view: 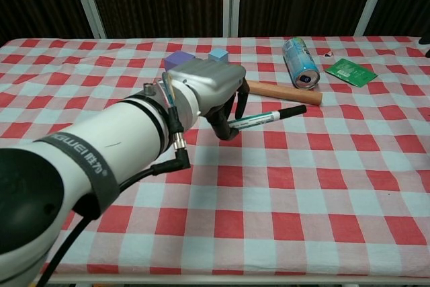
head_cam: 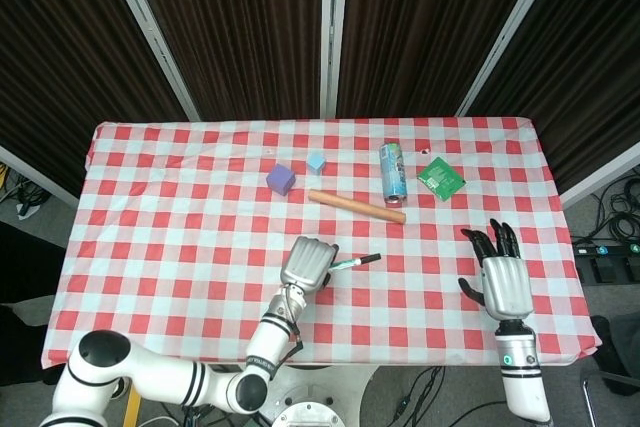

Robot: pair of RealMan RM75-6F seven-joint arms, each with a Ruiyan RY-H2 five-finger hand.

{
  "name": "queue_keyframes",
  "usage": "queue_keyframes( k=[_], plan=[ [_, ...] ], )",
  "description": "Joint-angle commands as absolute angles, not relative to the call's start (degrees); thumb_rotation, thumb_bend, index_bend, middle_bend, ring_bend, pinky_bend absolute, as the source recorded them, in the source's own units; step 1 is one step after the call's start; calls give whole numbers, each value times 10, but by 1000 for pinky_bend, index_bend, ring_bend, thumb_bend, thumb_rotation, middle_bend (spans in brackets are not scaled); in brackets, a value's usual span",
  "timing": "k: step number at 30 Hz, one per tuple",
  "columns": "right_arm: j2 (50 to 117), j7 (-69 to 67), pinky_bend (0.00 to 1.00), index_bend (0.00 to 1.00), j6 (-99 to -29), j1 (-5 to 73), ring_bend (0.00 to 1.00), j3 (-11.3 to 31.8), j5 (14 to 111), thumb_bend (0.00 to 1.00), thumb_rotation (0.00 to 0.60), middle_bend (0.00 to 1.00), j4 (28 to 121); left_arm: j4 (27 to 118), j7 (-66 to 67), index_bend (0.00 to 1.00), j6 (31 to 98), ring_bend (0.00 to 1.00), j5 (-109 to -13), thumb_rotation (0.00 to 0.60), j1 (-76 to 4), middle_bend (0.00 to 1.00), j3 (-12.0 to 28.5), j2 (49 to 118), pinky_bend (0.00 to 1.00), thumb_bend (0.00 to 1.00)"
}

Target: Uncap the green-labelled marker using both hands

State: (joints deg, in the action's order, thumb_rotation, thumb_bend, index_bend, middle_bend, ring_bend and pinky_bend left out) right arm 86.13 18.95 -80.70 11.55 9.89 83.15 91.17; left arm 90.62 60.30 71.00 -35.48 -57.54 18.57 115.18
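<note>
The green-labelled marker (head_cam: 354, 263) (view: 262, 119) has a black cap pointing right and is lifted clear of the red-checked table (head_cam: 150, 247). My left hand (head_cam: 306, 263) (view: 208, 89) grips its left end, fingers curled around the barrel. At the table's right front my right hand (head_cam: 498, 277) hovers with fingers spread and nothing in it, well apart from the marker. The chest view shows only the right hand's fingertips.
A wooden rod (head_cam: 356, 207) (view: 282, 92) lies just behind the marker. A blue can (head_cam: 393, 171) (view: 299, 62) lies on its side, with a green packet (head_cam: 441, 178) (view: 350, 72) to its right. A purple cube (head_cam: 281, 180) and a small light-blue cube (head_cam: 316, 162) sit further left.
</note>
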Motion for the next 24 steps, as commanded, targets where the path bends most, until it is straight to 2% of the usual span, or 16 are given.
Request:
queue_keyframes(
  k=[1,13,24],
  plan=[
    [870,206,56,291,-773,149,11,114,830,63,600,291,914,911,611,553,705,526,-355,600,-586,600,191,1148,566,393],
    [938,257,93,392,-694,240,55,133,805,73,600,349,880,886,629,555,679,526,-334,600,-627,602,211,1135,566,397],
    [970,273,120,461,-686,268,96,125,793,82,600,400,852,899,618,556,684,527,-331,600,-636,603,206,1117,566,398]
  ],
)
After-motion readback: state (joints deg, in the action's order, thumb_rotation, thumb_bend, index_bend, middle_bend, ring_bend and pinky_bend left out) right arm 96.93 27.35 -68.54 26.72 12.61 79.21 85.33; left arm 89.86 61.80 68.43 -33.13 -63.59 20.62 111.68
